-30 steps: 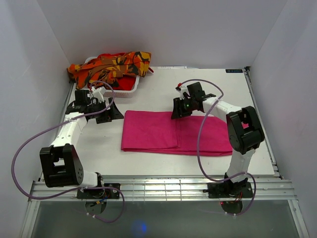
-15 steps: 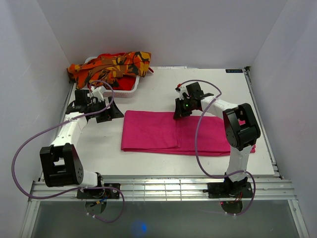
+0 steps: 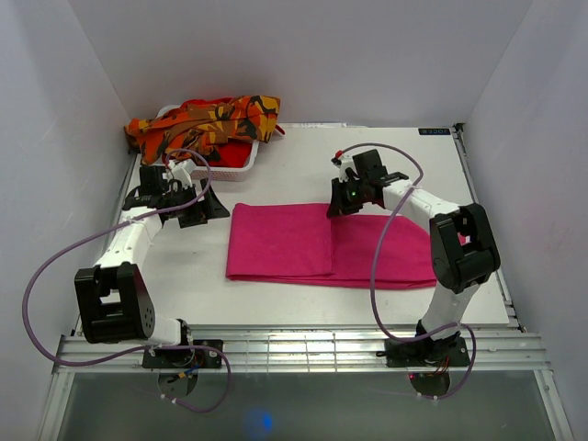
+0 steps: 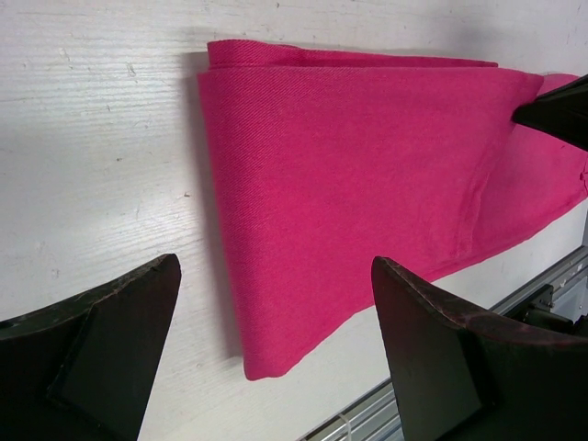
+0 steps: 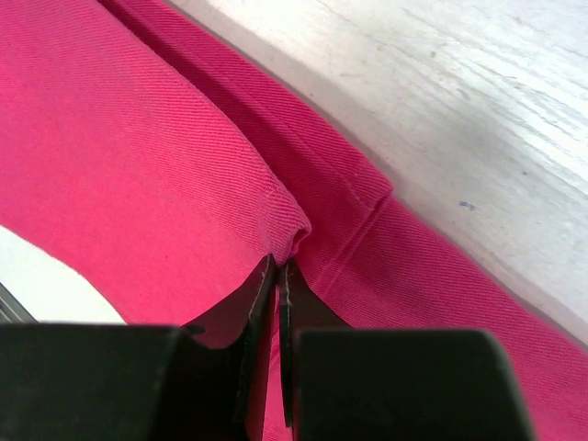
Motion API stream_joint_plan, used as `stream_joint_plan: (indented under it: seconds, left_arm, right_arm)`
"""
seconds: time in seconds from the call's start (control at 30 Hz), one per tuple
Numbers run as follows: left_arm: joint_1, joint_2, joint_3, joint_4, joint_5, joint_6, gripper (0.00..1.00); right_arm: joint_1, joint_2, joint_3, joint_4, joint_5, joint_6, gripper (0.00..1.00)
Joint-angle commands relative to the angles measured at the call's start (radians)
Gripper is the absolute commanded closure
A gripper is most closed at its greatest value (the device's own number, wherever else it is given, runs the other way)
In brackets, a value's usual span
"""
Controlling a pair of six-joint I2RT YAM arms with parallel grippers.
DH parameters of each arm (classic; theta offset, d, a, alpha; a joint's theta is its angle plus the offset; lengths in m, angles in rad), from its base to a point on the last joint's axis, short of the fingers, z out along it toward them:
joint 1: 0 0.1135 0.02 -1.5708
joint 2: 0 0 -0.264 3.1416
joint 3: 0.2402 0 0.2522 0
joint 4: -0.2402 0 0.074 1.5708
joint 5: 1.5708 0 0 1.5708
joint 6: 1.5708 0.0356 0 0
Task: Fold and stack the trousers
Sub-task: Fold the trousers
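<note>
Pink trousers (image 3: 294, 246), top view: folded flat on desk (image 3: 303, 165) centre; camo trousers (image 3: 207, 119) heaped over basket (image 3: 241, 165), far left corner. Left wrist: left hand (image 4: 276, 276) wide, empty, above pink end. Right wrist: right hand (image 5: 278, 276) clamped on pucker of pink edge.

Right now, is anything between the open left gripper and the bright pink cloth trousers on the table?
Nothing visible. Only bare white table lies between the left gripper and the folded left edge of the bright pink cloth trousers. The right gripper is pinched shut on their far edge, clear of that path.
</note>
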Motion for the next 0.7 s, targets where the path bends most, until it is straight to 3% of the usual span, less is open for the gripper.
stream_joint_plan:
  seconds: [0.0,0.1,0.17,0.3,0.33,0.53,0.67]
  left_arm:
    - [0.006,-0.007,-0.001,0.020,0.004,-0.004,0.05]
    - [0.006,0.003,-0.001,0.023,0.007,-0.007,0.05]
    - [0.006,0.007,0.001,0.023,0.011,-0.011,0.05]
    - [0.006,0.004,0.002,0.018,0.008,-0.004,0.05]
    - [0.006,-0.002,0.004,0.017,0.007,-0.001,0.05]
    - [0.006,-0.007,-0.019,0.020,0.008,0.010,0.05]
    - [0.006,-0.003,-0.042,0.029,0.015,0.008,0.05]
  right_arm:
    - [-0.035,-0.002,-0.013,-0.042,0.040,-0.026,0.92]
    - [-0.035,0.053,0.010,-0.067,0.005,-0.041,0.92]
    - [-0.035,0.088,0.048,-0.089,-0.001,-0.041,0.86]
    - [-0.038,0.111,0.068,-0.093,0.011,-0.034,0.51]
    - [-0.038,0.107,0.061,-0.093,0.008,-0.029,0.46]
    - [-0.040,0.090,0.029,-0.094,-0.049,-0.017,0.45]
    - [-0.040,0.134,0.039,-0.090,-0.100,0.000,0.51]
